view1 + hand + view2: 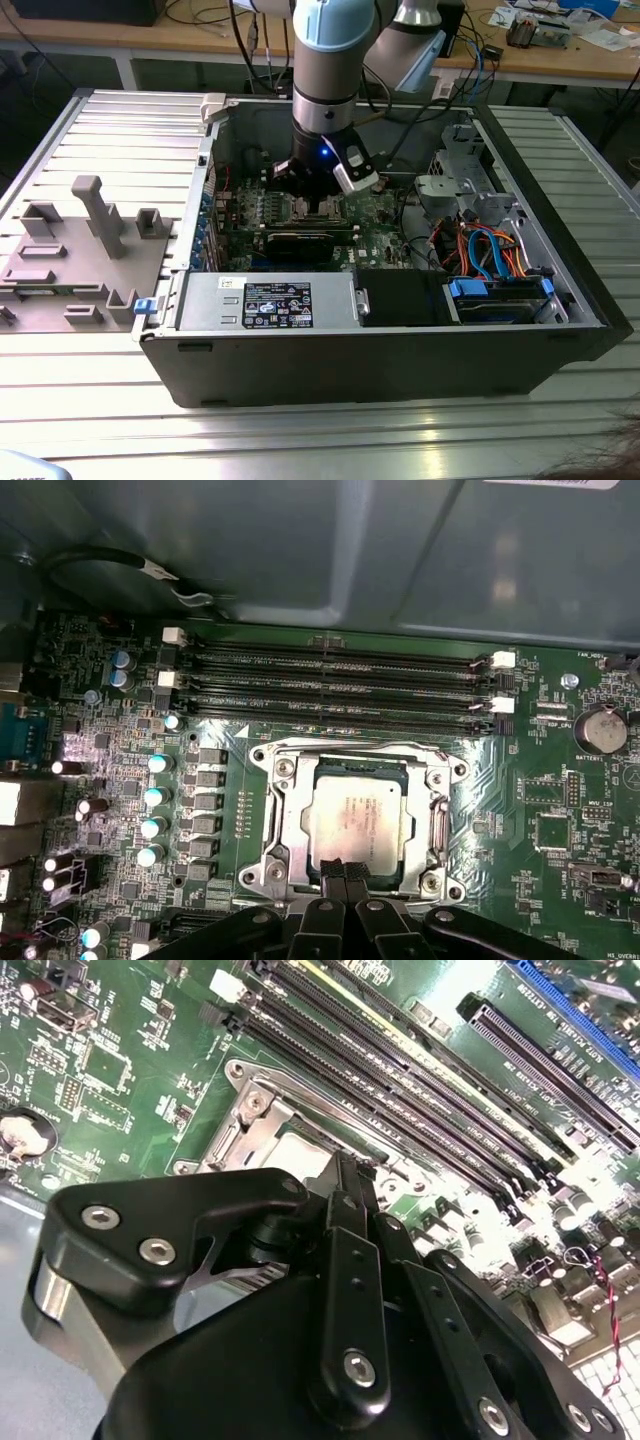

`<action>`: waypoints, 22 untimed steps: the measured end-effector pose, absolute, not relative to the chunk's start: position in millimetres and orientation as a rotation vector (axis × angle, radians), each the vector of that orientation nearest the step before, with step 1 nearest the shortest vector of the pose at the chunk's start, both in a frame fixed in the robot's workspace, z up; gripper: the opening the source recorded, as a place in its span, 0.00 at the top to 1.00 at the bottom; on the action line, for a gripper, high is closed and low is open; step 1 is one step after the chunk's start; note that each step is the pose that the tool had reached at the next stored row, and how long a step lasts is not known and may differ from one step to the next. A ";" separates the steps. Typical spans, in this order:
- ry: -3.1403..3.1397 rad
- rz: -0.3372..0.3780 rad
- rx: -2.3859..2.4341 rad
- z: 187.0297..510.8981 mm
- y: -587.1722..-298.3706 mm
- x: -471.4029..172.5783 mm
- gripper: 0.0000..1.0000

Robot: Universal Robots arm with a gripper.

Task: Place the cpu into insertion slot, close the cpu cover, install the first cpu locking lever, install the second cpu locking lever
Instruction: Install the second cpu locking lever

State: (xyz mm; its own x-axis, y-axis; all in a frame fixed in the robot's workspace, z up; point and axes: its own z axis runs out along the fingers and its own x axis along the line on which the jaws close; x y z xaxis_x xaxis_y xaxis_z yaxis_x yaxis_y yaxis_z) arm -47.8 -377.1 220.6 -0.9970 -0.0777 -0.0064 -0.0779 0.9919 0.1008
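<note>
The cpu (358, 820) is seated in the insertion slot (277, 825), with the cpu cover (435, 815) closed flat around it. The gripper (345, 872) sits at the cover's edge, fingers (333, 878) pressed together and holding nothing. In the exterior view, the gripper (322, 200) is lowered inside the computer case (400, 350), mid-motherboard.

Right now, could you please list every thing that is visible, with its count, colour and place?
computer case: one, dark grey, open on the ribbed metal table
motherboard: one, green, inside the case
cpu: one, silvery, seated in the insertion slot
cpu cover: one, silvery, down around the cpu
memory slots: four, black, beside the socket
grey fixtures: several, exterior view's left
cables: orange and blue, exterior view's right
gripper: one, black, fingertips together at the cover's edge
</note>
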 end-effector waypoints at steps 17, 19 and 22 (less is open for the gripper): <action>3.133 0.155 -0.122 236.8 -374.9 -47.9 0.89; 3.133 0.154 -0.122 237.7 -373.2 -47.8 0.89; 3.134 0.143 -0.122 239.0 -366.1 -46.8 0.89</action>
State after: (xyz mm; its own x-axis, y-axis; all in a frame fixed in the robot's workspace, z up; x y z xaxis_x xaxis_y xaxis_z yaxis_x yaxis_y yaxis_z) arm -46.8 -366.1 239.0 -0.9970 -0.0776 -0.0053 -0.0778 0.9928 0.0909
